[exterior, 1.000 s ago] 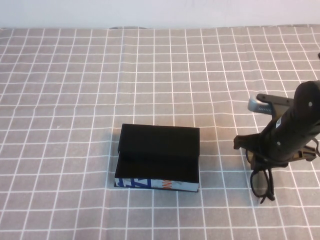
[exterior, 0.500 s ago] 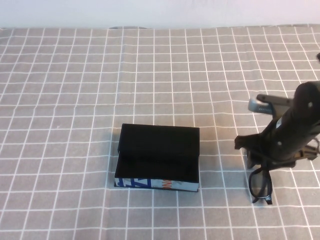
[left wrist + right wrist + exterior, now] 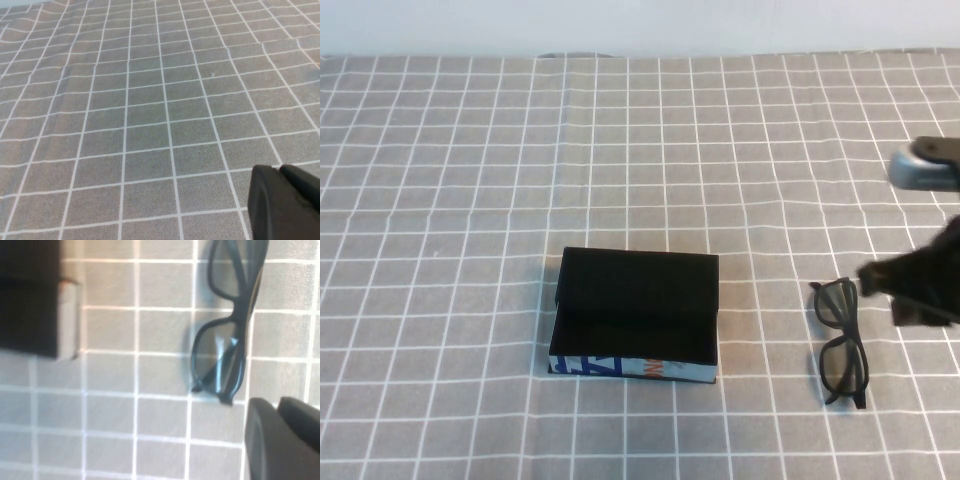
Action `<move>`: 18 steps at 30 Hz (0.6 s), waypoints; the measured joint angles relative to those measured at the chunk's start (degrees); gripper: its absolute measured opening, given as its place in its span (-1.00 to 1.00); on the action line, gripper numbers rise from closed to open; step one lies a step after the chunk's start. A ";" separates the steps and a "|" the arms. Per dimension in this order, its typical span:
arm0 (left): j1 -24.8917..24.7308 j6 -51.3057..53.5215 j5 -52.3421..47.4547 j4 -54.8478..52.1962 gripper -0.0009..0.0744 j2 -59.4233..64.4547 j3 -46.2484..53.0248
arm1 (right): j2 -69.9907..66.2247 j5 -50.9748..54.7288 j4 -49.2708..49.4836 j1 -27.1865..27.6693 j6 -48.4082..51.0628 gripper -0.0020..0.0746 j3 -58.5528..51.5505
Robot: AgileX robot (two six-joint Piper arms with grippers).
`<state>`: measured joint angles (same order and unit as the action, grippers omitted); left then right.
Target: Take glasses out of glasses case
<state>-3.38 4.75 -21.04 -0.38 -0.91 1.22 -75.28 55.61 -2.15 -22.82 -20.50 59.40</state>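
The glasses case (image 3: pixel 636 312) stands open at the table's middle, its black inside empty and its printed side facing the front; one corner of it shows in the right wrist view (image 3: pixel 35 295). The black glasses (image 3: pixel 840 365) lie folded on the cloth to the right of the case, free of any grip, and also show in the right wrist view (image 3: pixel 222 357). My right gripper (image 3: pixel 885 290) hovers just right of the glasses at the view's edge, fingers (image 3: pixel 270 440) together and empty. My left gripper (image 3: pixel 280 170) is out of the high view, shut and empty over bare cloth.
A grey cloth with a white grid (image 3: pixel 470 200) covers the whole table. A white wall runs along the far edge. The left half of the cloth holds nothing.
My right gripper has let go of the glasses, which now lie flat on the cloth, and has drawn back to the right and up. The case has not moved.
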 joint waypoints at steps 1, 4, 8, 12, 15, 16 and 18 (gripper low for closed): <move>0.00 0.00 0.00 0.00 -0.99 0.00 0.00 | 2.69 -0.10 0.00 -0.52 0.00 -0.92 -1.13; 0.00 0.00 0.00 0.00 -0.99 0.00 0.00 | 10.03 0.18 0.48 -1.18 0.12 -0.97 -5.01; 0.00 0.00 0.00 0.00 -0.99 0.00 0.00 | 17.63 4.62 2.50 -1.18 0.12 -0.99 -7.50; 0.00 0.00 0.00 0.00 -0.99 0.00 0.00 | 22.57 8.58 4.32 -1.28 0.12 -0.99 -7.84; 0.00 0.00 0.00 0.00 -0.99 0.00 0.00 | 24.99 8.72 4.06 -1.28 0.12 -0.99 -7.97; 0.00 0.00 0.00 0.00 -0.99 0.00 0.00 | 25.74 7.28 3.36 -1.43 0.12 -0.99 -8.60; 0.00 0.00 0.00 0.00 -0.99 0.00 0.00 | 27.41 3.31 0.71 -1.42 0.12 -0.99 -10.77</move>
<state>-3.38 4.75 -21.04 -0.38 -0.91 1.22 -47.87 58.92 -1.44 -24.24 -20.38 48.63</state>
